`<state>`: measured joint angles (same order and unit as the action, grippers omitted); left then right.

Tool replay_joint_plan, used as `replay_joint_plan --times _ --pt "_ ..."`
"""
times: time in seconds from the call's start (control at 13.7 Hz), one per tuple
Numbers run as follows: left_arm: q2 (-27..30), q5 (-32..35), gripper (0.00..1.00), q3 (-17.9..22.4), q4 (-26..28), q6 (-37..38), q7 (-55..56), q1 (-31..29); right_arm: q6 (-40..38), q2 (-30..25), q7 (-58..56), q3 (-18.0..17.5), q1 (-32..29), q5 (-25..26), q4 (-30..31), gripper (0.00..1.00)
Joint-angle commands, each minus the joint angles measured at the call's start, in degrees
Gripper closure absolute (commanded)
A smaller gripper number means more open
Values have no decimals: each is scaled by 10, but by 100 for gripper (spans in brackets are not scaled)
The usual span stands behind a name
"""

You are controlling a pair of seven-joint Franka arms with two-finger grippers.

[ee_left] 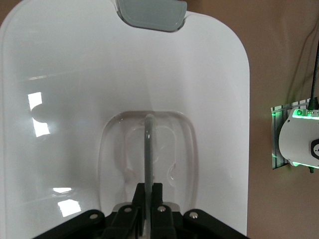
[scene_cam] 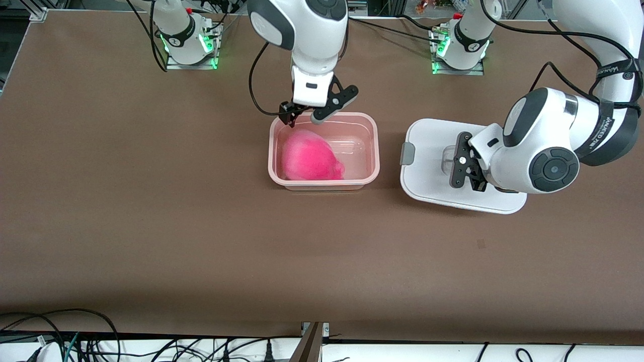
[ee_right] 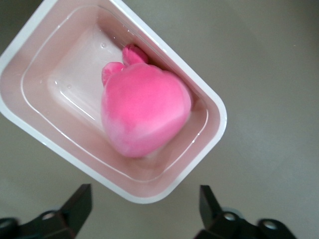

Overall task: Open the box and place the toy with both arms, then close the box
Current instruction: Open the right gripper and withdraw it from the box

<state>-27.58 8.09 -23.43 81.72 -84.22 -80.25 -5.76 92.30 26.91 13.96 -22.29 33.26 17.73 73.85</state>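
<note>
The pale pink box (scene_cam: 375,151) stands open in the middle of the table with the hot-pink toy (scene_cam: 309,158) lying inside it. My right gripper (scene_cam: 304,118) hangs open and empty over the box's rim on the robots' side. In the right wrist view the toy (ee_right: 144,107) fills one end of the box (ee_right: 209,99), with the gripper (ee_right: 144,194) just outside a corner. The white lid (scene_cam: 427,166) is held in the air beside the box, toward the left arm's end. My left gripper (scene_cam: 455,166) is shut on its clear centre handle (ee_left: 148,144), as the left wrist view shows (ee_left: 149,191).
A grey clip (scene_cam: 407,153) on the lid's edge faces the box. The two arm bases (scene_cam: 190,40) (scene_cam: 460,48) with green lights stand at the table's robot edge. Cables lie past the table edge nearest the camera (scene_cam: 75,337).
</note>
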Motion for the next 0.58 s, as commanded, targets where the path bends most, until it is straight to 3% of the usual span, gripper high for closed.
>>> replay_joint_plan --times 0.0,0.22,0.51 --pt "0 7 100 -3 -14 14 -11 2 -71 -5 6 6 -4 5 -65 0" --pt "0 3 100 -4 -15 14 -1 2 -92 -18 8 19 -62 4 -73 0" --pt "0 -40 100 -8 -17 14 23 36 -85 -25 8 65 -176 1 -73 0"
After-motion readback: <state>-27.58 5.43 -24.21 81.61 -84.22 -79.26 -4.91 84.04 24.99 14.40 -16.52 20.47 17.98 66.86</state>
